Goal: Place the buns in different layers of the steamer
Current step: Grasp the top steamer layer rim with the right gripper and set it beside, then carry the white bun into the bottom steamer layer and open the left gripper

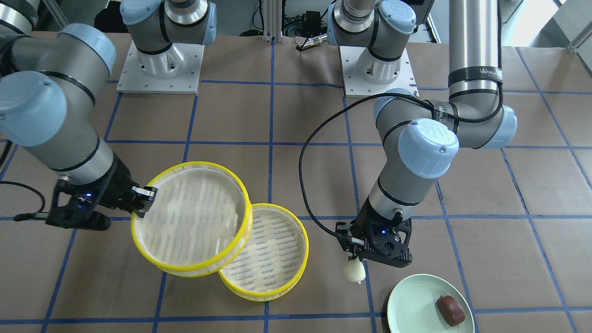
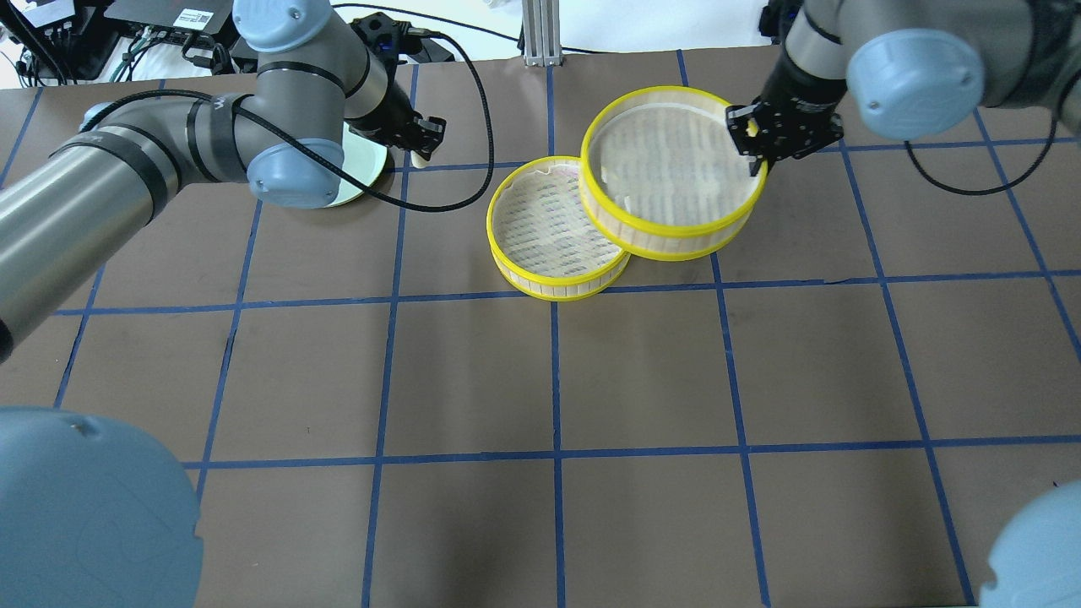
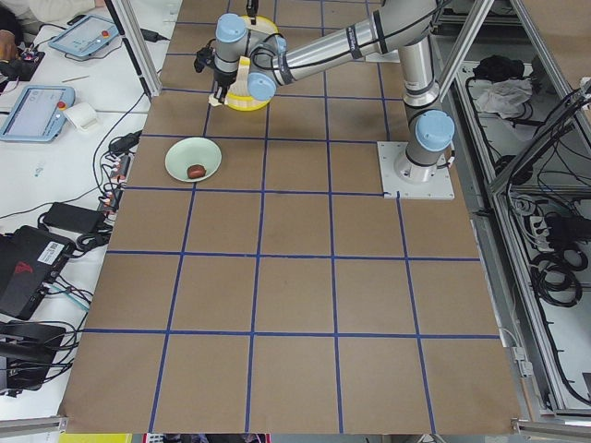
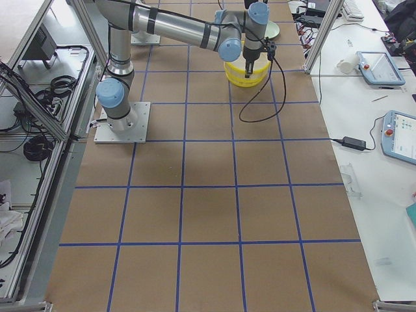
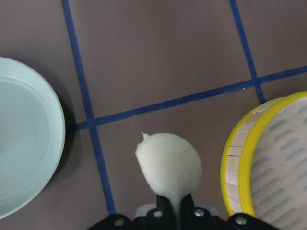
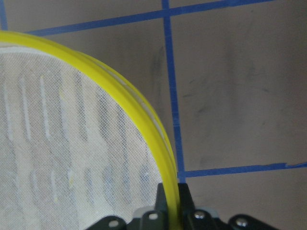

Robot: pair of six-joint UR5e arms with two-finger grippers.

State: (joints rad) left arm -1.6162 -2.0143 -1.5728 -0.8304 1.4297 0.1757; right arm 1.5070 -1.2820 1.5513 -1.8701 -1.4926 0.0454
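My left gripper point(image 1: 355, 255) is shut on the pale cream-white bun point(image 1: 354, 271) and holds it above the table between the green plate point(image 1: 411, 296) and the steamer trays; the bun also shows in the left wrist view point(image 5: 169, 165). The dark reddish-brown bun point(image 1: 451, 310) lies on the plate. My right gripper point(image 1: 144, 203) is shut on the yellow rim of the upper steamer tray point(image 1: 194, 217), held tilted and overlapping the lower steamer tray point(image 1: 273, 259), which sits on the table. Both trays are empty.
The brown table point(image 2: 557, 380) has a blue tape grid. The left arm's black cable point(image 1: 314, 152) loops above the table beside the trays. The arm bases point(image 1: 159, 64) stand at the robot's side of the table.
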